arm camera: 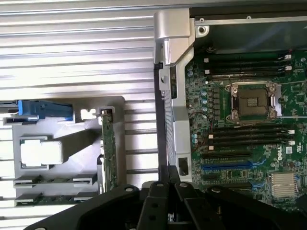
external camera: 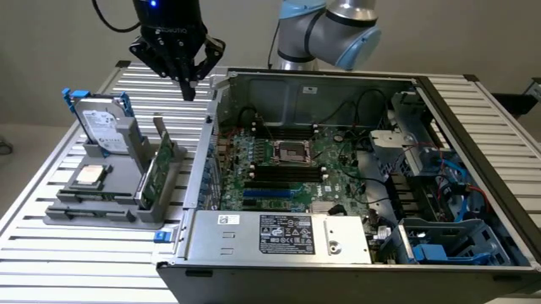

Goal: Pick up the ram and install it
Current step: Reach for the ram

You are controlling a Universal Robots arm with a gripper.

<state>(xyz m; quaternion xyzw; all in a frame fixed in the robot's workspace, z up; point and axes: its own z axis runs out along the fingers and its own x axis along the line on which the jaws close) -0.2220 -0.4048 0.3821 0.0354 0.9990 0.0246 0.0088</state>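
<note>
**Q:** What is laid out on the bench?

**A:** A slatted metal table (external camera: 76, 253) is seen bearing an open computer case (external camera: 473, 139), with its motherboard (external camera: 287, 171) exposed. A grey holder (external camera: 93, 212) is set just beside the case, on the exterior view's left.

**Q:** Where is the ram placed?

**A:** The ram (external camera: 159, 171) is stood on its long edge in the holder, near the front edge in the exterior view. It is touched by nothing but the holder. From the wrist camera it is seen edge-on as a thin green strip (arm camera: 109, 148).

**Q:** And the gripper?

**A:** The gripper (external camera: 187, 92) is hung well above the table, near the case's corner and apart from the ram. Its fingers are brought together to a point, and nothing is held. In the wrist view the same dark fingers (arm camera: 160, 191) are pictured pressed side by side.

**Q:** What is given by each camera?

**A:** In the exterior view, a hard drive (external camera: 106, 126) is seen upright in a blue frame, with a processor chip (external camera: 90, 176) lying flat in front of it and the arm (external camera: 338, 31) behind the case. From the wrist, the dark memory slots (arm camera: 249, 134) beside the processor socket (arm camera: 250, 100) are laid out plainly from above.
</note>
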